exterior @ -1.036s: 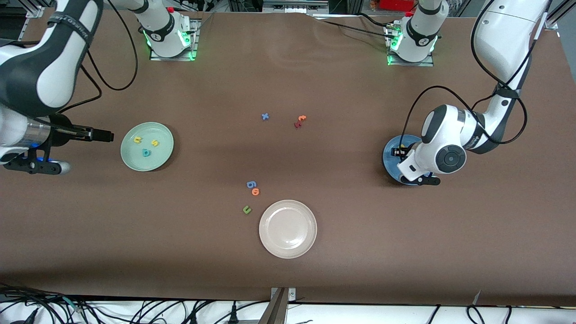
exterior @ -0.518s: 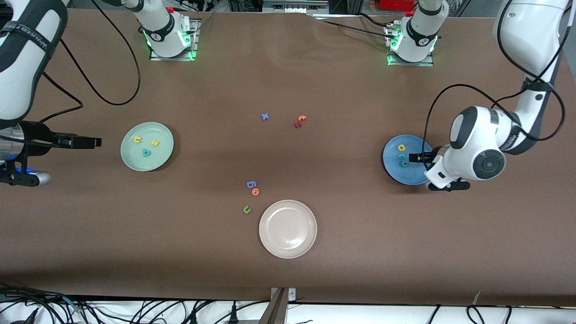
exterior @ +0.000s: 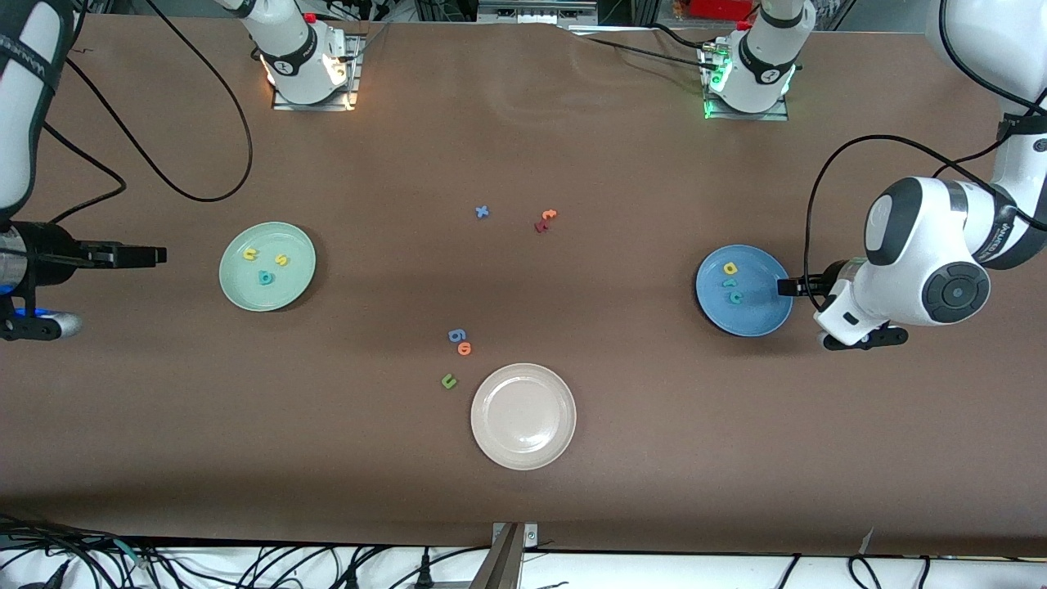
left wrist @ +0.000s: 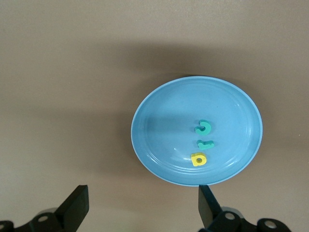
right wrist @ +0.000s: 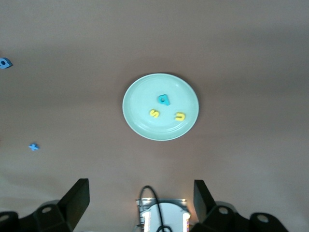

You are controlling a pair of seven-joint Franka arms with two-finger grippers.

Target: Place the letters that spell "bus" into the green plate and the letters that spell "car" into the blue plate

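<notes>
Teal "c", teal "r", yellow "a" lie in blue plate. Teal "b", yellow "u", yellow "s" lie in green plate. Left claw spread, empty, beside blue plate. Right claw spread, empty, over the table beside green plate.

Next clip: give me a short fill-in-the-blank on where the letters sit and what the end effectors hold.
1. The green plate holds ___ letters.
2. The yellow "a" lies in the ___ plate.
3. The white plate holds ___ letters.
4. The left end effector and right end effector both stand ___, holding nothing.

Missing words: three; blue; no; open
</notes>
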